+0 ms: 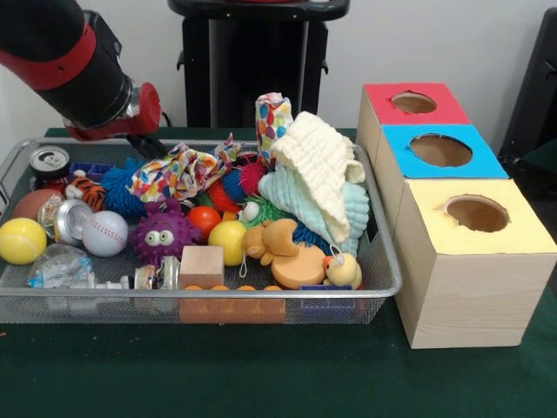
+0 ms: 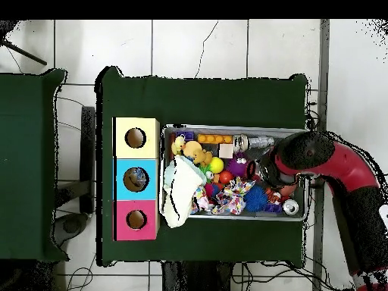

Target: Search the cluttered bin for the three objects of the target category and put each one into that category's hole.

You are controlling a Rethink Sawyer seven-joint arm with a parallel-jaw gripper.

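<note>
**Arm low over one end of the cluttered bin**

The red and black arm point(image 1: 74, 65) reaches down over the silver wire-mesh bin point(image 1: 383, 261), at the end farthest from the boxes. Its gripper point(image 1: 150, 144) sits low among the clutter beside a crumpled multicoloured spotted cloth point(image 1: 178, 171); whether it is spread or closed cannot be told, as the arm body hides it in both views.

The bin rests on a dark green table point(image 1: 261, 374). Along its front edge lie a plain wooden cube point(image 1: 202, 264), a purple spiky ball with eyes point(image 1: 159, 233), a white baseball point(image 1: 105, 233) and a yellow ball point(image 1: 21, 241). A silver drinks can point(image 1: 50, 162) stands in the back corner at the arm's end. A cream knitted cloth point(image 1: 322, 170) is piled over a pale green towel point(image 1: 357, 209) at the end nearest the boxes, with a small yellow rubber duck point(image 1: 344, 272) in the front corner below them.

Just beside that end stand 3 wooden boxes in a row, each with 1 round hole on top: a yellow-topped box point(image 1: 474, 252), a blue-topped box point(image 1: 444, 150) and a red-topped box point(image 1: 413, 103)
</note>
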